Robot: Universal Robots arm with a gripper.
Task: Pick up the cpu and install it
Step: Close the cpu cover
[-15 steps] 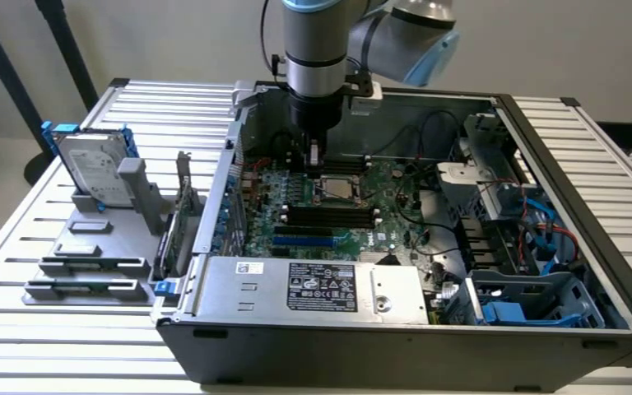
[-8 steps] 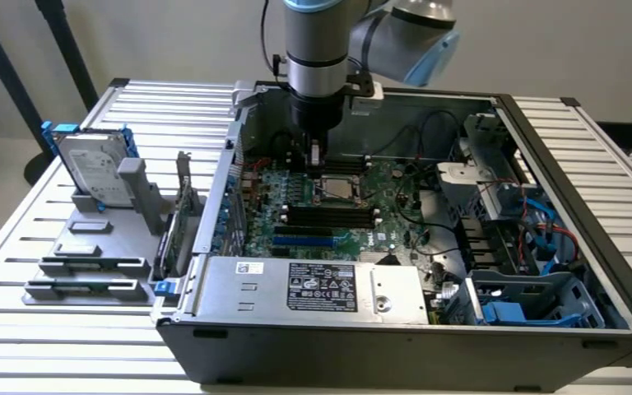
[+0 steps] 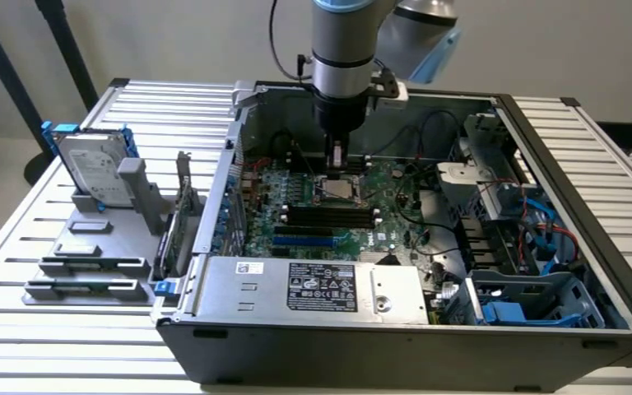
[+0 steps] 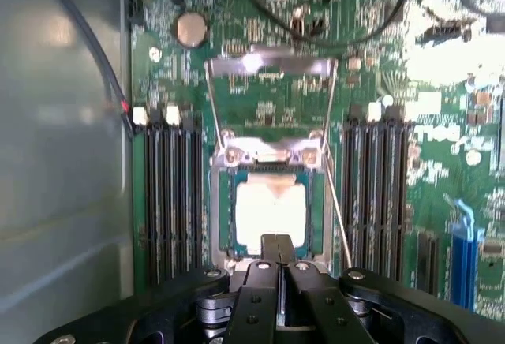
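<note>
Upper middle of the exterior view: the gripper (image 3: 341, 163), fingers pressed together and gripping nothing, hangs directly over the cpu (image 4: 271, 206) lying in the motherboard socket (image 4: 223, 210).

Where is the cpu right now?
Mid exterior view, the cpu lies in the motherboard socket inside the computer case, between two banks of memory slots, under the shut gripper.

Arm (image 3: 344, 58) hangs near-vertical, wrist straight, gripper (image 3: 339, 162) pointing straight down. Fingers (image 4: 270, 249) closed, tips pressed flat against each other. In the wrist view the black finger links fold in symmetrically toward the centre line.
</note>
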